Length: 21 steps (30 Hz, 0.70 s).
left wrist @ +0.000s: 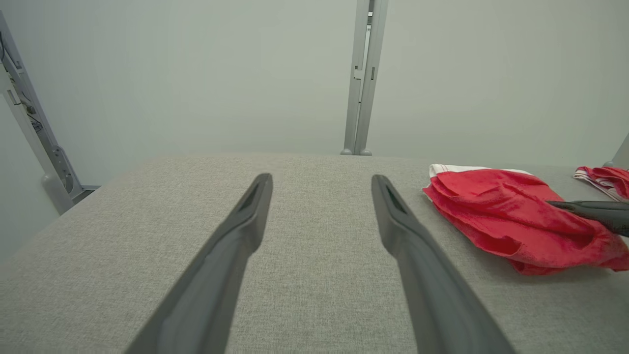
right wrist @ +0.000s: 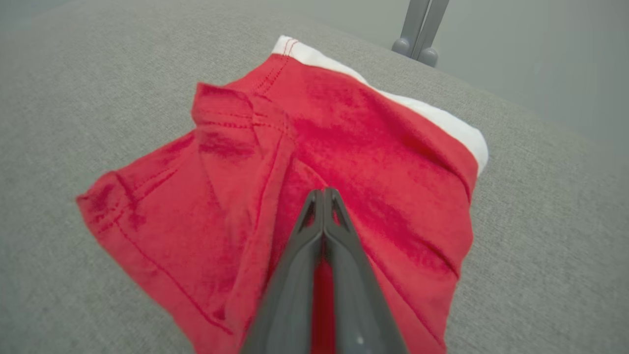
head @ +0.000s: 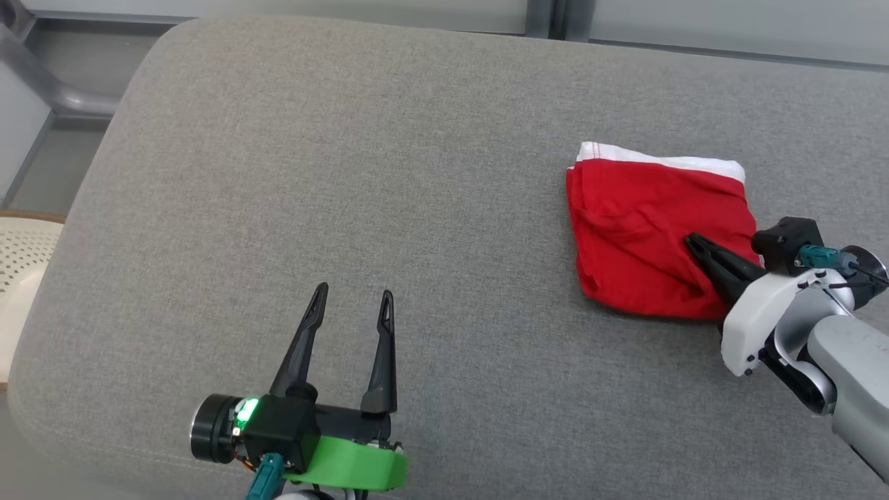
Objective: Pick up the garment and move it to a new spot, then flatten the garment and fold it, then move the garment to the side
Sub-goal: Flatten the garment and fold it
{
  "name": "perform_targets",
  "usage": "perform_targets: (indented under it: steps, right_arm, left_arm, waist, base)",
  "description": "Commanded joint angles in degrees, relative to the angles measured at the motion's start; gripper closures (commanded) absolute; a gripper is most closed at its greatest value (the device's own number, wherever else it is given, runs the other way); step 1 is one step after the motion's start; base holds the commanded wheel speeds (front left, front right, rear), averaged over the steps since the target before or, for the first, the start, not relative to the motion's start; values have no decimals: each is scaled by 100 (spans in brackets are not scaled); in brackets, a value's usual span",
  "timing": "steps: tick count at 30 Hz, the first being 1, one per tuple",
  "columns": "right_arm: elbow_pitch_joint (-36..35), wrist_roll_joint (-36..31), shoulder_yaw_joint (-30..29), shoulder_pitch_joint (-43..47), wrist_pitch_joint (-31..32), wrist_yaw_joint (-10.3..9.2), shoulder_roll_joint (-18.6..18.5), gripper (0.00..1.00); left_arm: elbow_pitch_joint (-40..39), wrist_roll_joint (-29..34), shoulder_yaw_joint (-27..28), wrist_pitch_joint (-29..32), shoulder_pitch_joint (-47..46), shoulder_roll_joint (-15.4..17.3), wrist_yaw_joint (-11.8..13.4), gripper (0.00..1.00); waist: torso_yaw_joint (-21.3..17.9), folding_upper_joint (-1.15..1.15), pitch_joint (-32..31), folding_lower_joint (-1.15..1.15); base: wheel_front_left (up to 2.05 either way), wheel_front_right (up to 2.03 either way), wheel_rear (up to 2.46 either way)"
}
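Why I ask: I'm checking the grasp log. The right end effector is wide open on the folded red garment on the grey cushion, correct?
Not quite. The right end effector is shut, fingers pressed together, on the folded red garment on the grey cushion. The right wrist view shows it.

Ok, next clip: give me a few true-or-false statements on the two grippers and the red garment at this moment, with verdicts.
1. The left gripper is open and holds nothing. True.
2. The right gripper is open, well above the garment. False: its fingers are shut, with the tips on the red cloth.
3. The garment lies between the left gripper's fingers. False: it lies apart from them, on the robot's right side of the gray cushion.
4. A white band runs along the garment's far edge. True.
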Motion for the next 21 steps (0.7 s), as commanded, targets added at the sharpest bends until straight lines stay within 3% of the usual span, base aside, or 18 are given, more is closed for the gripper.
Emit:
perform_targets:
  steps: [1, 7, 16, 21]
  right_arm:
    - [92, 153, 163, -94, -5, -8, -57, 100]
    - [109, 638, 1012, -320, -261, -8, -228, 100]
    - [-751, 1182, 2384, -486, -346, -7, -424, 100]
    - [-1110, 1353, 2458, -704, -545, -9, -578, 100]
  left_arm:
    - [7, -7, -11, -13, -109, 8, 31, 0]
    - [44, -36, -36, -13, -108, 8, 84, 0]
    - [74, -29, -26, -13, -65, 9, 19, 0]
    - [65, 6, -12, -13, -58, 9, 8, 0]
  waist:
    - [106, 0, 100, 0]
    - [133, 0, 70, 0]
    - [6, 0, 19, 0]
    - [-12, 0, -16, 0]
  base:
    - [0, 0, 0]
    - [0, 0, 0]
    - [0, 0, 0]
    - [0, 0, 0]
